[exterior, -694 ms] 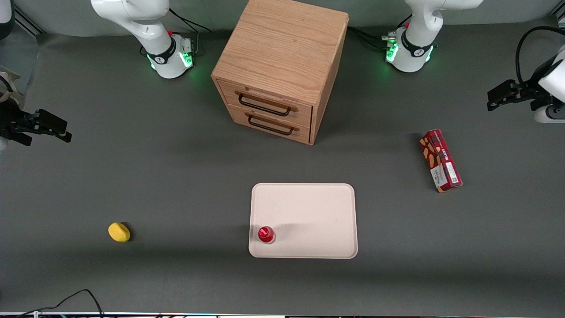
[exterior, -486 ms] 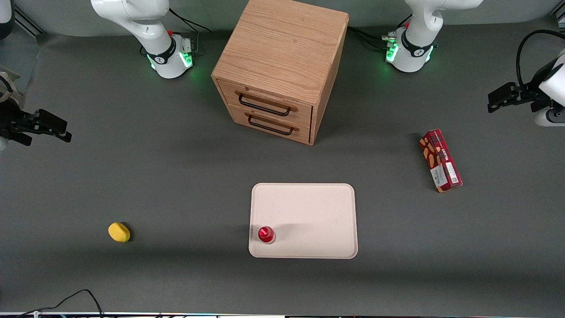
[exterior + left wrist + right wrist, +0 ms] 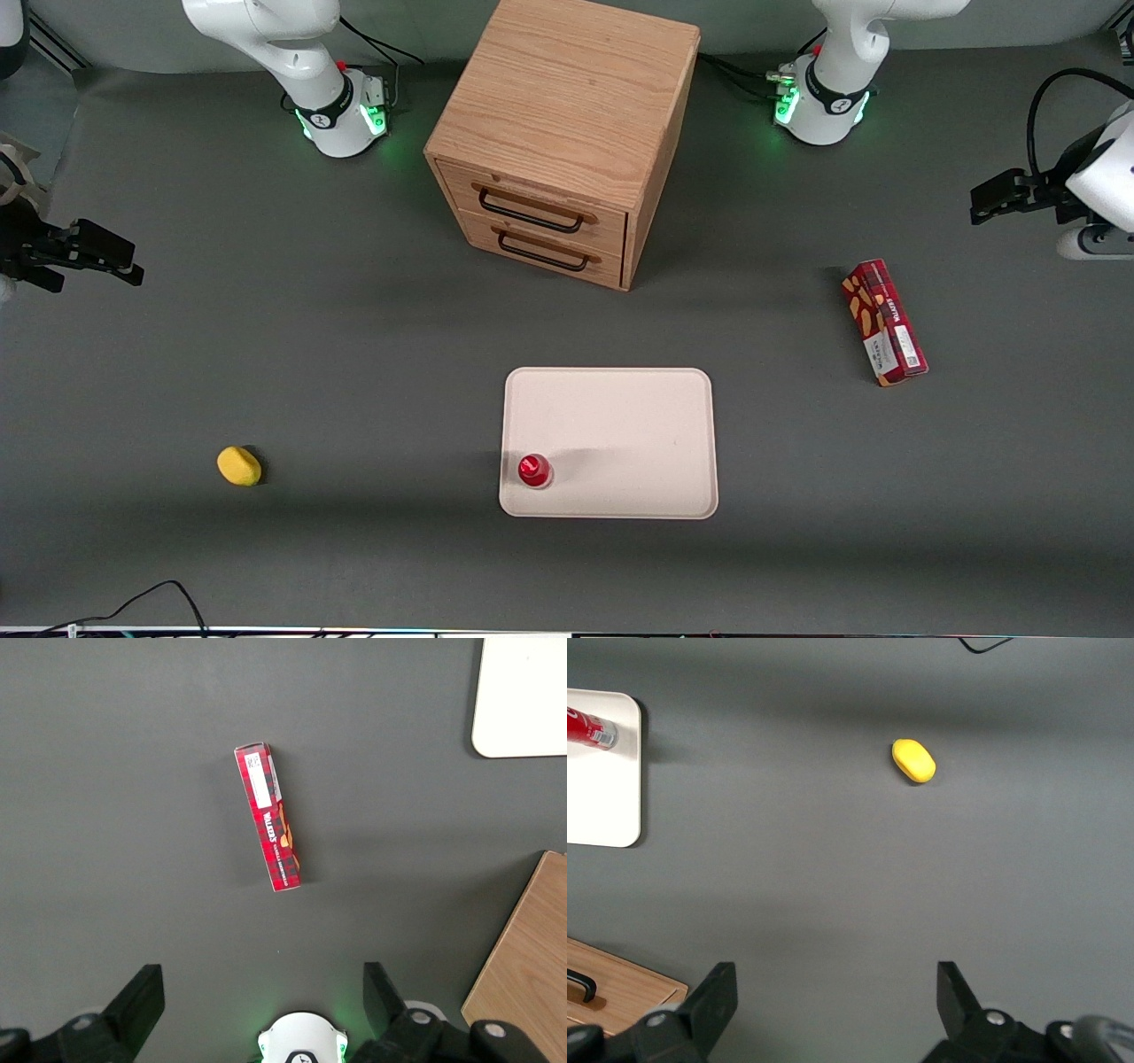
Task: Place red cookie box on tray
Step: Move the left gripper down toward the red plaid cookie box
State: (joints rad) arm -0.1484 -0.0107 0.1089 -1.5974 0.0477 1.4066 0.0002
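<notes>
Gripper [image 3: 261, 997]: fingers [image 3: 142, 997] spread wide apart, holding nothing; hung in the air at the working arm's end of the table, well apart from the box and farther from the front cam than it; also seen in front view [image 3: 983, 202].
Red cookie box [image 3: 883, 322]: lay flat on the dark table, untouched, toward the working arm's end; long axis ran roughly toward the front cam w/ a slight slant; white label at the end nearer that cam, cookie pics at the other end. Wrist view showed it [image 3: 268, 817] framed between the spread fingers but apart from them.
Tray [image 3: 638, 416]: cream, rounded corners, flat on the table near its middle, nearer the front cam than the cabinet; well apart from the box. One corner showed in wrist view [image 3: 523, 700].
On tray: small round red-capped item [image 3: 534, 470], at the tray corner nearest the front cam on the parked-arm side.
Cabinet [image 3: 567, 115]: wooden, two drawers w/ black handles, both shut; stood farther from the front cam than the tray.
Yellow oval item [image 3: 238, 465]: on the table toward the parked arm's end, apart from the tray.
Table [image 3: 354, 354]: dark grey mat.
</notes>
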